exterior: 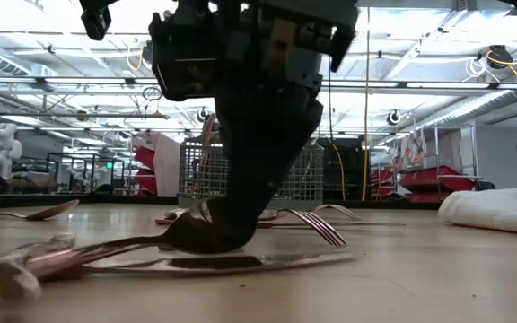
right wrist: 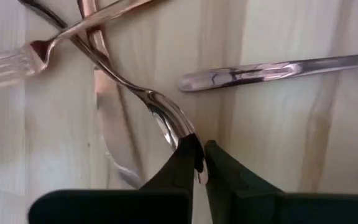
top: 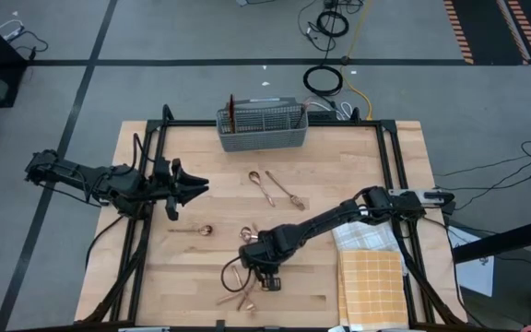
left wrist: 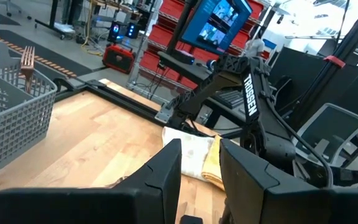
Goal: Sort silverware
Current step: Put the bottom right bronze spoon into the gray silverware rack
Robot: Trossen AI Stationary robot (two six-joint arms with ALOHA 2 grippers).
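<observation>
This is a robotics lab or workshop in a large industrial hall. A pale butcher-block wooden table (top: 201, 267) in a black metal frame stands on a grey floor marked with black tape lines (top: 88, 83), with coiled black cables (top: 322, 79) lying loose on it. Beyond the table are long rows of ceiling strip lights (exterior: 52, 54), red storage bins on racks (left wrist: 166, 43), a blue-lit monitor screen (left wrist: 219, 25), a grey office chair (left wrist: 328, 134) and a white humanoid robot figure (exterior: 3, 144)
</observation>
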